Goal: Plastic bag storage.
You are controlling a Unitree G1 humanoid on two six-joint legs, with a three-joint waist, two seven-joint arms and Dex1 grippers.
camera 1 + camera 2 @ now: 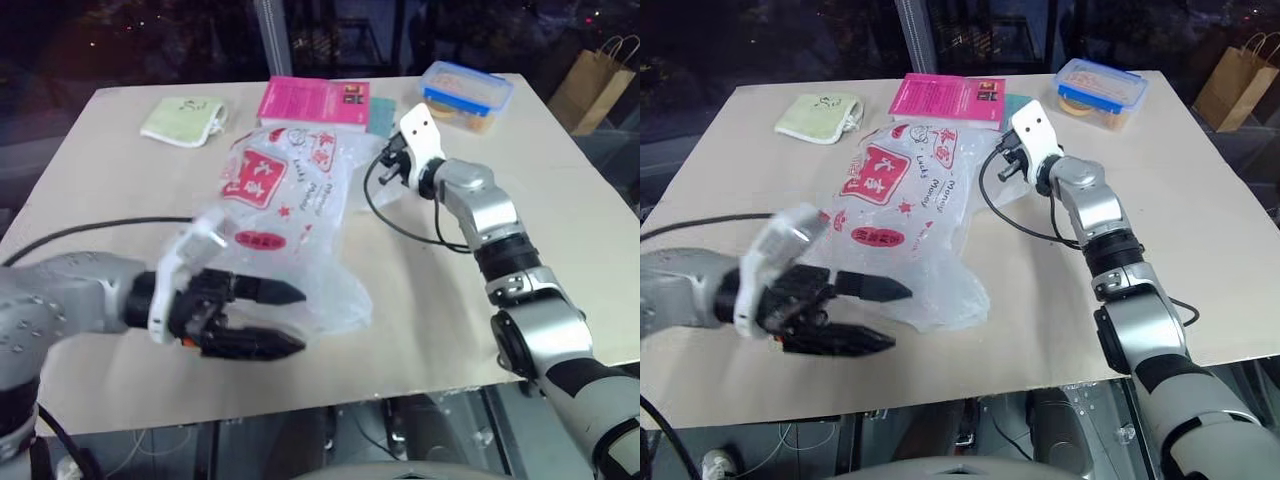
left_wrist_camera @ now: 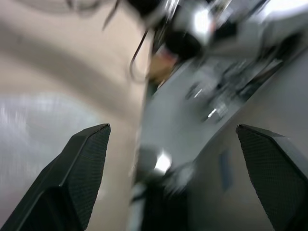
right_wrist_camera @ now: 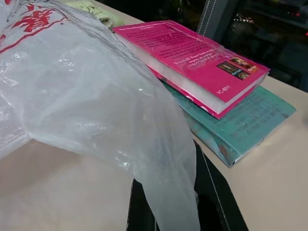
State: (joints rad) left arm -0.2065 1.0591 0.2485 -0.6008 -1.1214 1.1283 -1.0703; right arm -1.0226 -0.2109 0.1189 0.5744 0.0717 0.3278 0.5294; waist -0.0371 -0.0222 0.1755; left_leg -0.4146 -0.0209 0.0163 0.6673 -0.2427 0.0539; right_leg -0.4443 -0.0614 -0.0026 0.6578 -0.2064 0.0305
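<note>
We note the plastic bag (image 1: pixel 285 215) mid-worktop, its long axis running from the near edge toward the pink book (image 1: pixel 312 100) at the far edge. The right pincer (image 3: pixel 166 202) is clamped on the bag's far end. The left pincer (image 1: pixel 285 320), jaws spread wide and empty, sits at the bag's near end.

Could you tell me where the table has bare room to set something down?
Bare table lies right of the right gripper, and left of the plastic bag. Crowded along the far edge: green folded cloth, pink book, food container.
</note>
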